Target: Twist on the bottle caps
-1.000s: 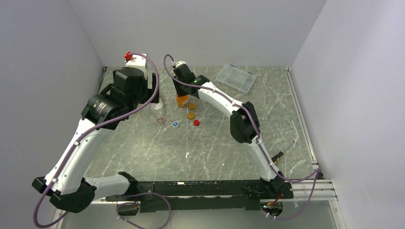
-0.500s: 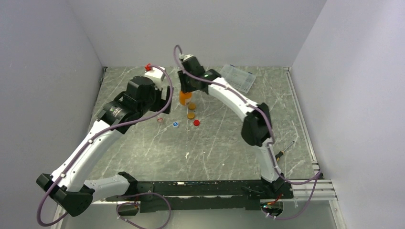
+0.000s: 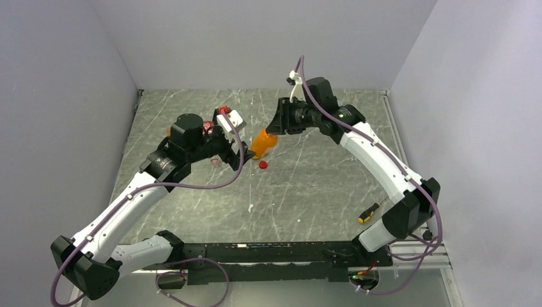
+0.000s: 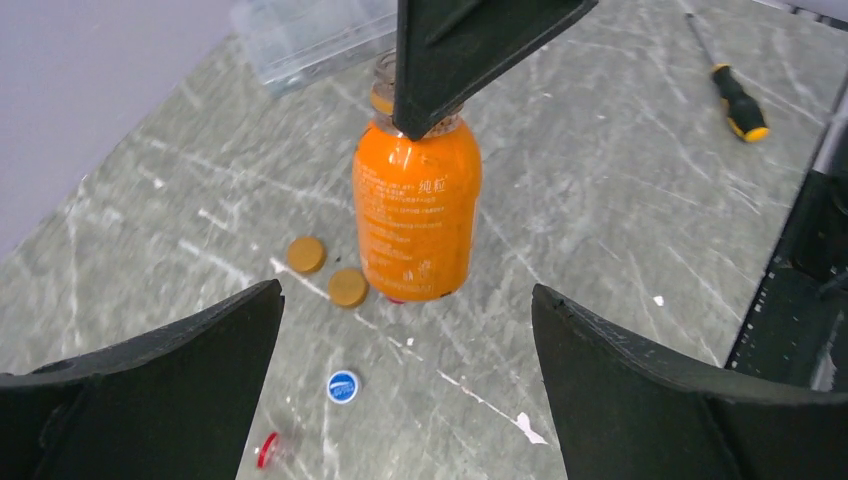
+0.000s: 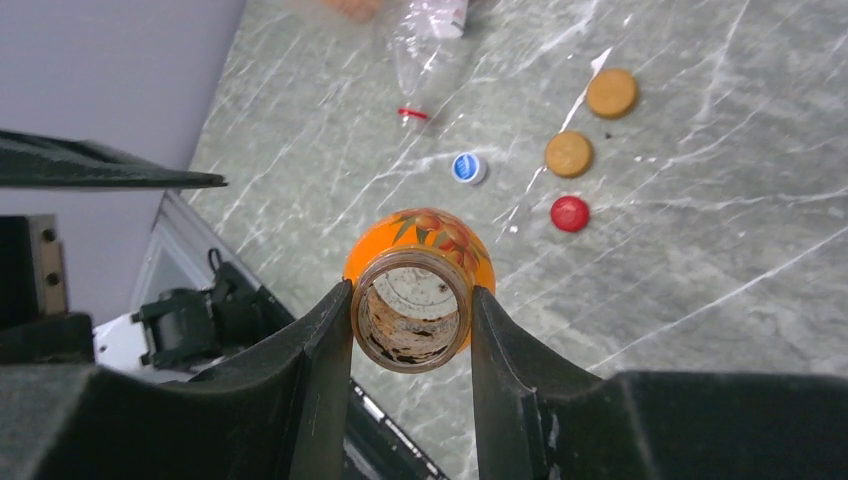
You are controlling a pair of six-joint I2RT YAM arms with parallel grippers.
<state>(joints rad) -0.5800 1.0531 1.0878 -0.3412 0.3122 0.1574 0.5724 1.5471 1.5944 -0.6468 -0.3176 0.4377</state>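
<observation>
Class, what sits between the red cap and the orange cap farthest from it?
The other orange cap, between the red cap and far orange cap, in the right wrist view.

A robotics lab test cell is being shown: a grey marble-patterned tabletop [image 3: 300, 192] is being enclosed by plain pale wall panels [image 3: 255, 38] on three sides, while a white-and-black left arm [image 3: 128, 198] and right arm [image 3: 377, 157] are being carried by a black base rail [image 3: 275, 252] along its near edge.

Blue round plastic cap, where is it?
Right wrist view: the blue cap lies on the table, left of an orange cap and the red cap.
</observation>
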